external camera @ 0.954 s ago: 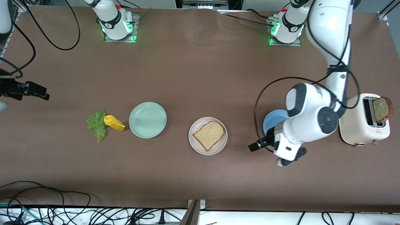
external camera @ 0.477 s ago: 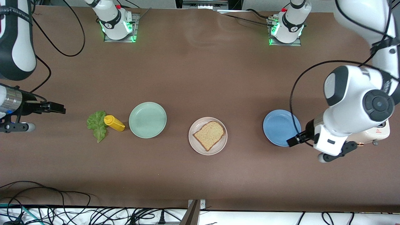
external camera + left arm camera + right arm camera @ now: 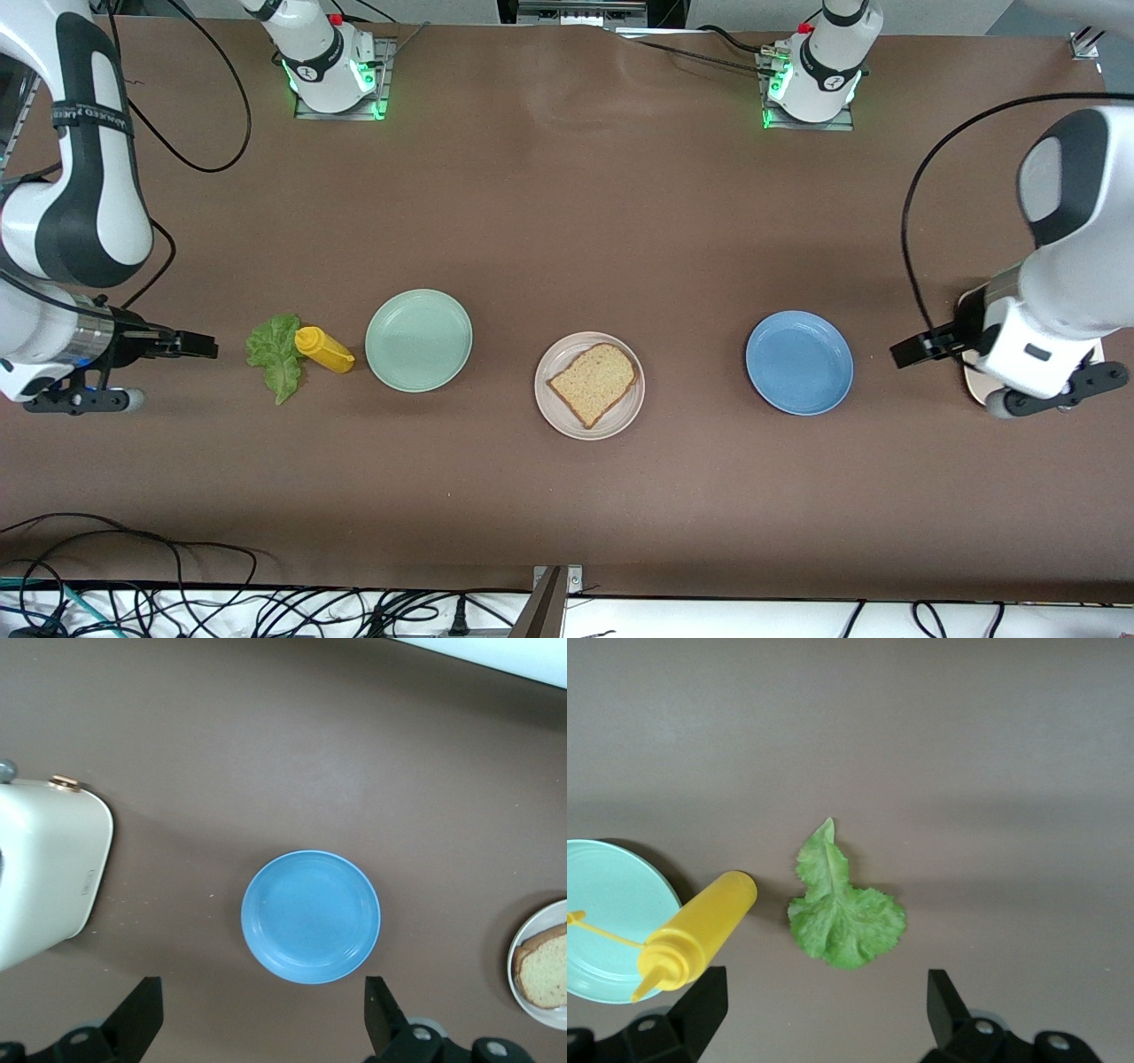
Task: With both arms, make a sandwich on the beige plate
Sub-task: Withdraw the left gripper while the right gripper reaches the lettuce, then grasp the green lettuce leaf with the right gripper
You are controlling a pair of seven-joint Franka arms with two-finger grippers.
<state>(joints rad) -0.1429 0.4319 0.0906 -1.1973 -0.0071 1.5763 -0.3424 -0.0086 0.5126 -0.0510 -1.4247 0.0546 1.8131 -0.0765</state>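
Left gripper [image 3: 905,351]: jaws spread wide, holding nothing; both fingers [image 3: 142,1014] show black at the edge of the left wrist view with bare table between them; it hangs over the table between the blue plate [image 3: 799,362] and the cream toaster [image 3: 44,868], fingers pointing almost straight down; the left arm [image 3: 1059,266] comes down over the toaster at its own end of the table, forearm bent low, wrist pointing down.

Right gripper [image 3: 197,344]: jaws also wide, nothing held; fingers [image 3: 704,1005] frame open table in the right wrist view; it sits just beside the lettuce leaf [image 3: 275,354], at the right arm's end of the table, pointing nearly straight down; the right arm [image 3: 66,213] drops in from that end, elbow high, wrist pointing down.

Beige plate [image 3: 556,405]: mid-table, between the mint-green plate [image 3: 418,339] and the blue plate, apart from both; one bread slice [image 3: 594,382] lies flat on it, speckled brown, darker crust, turned at an angle to the table edge; nothing on top of the slice.

Lettuce leaf: flat on the table, ruffled, green, stem end narrow; the yellow squeeze bottle [image 3: 324,349] lies on its side just beside it, nozzle reaching over the mint-green plate's rim in the right wrist view.
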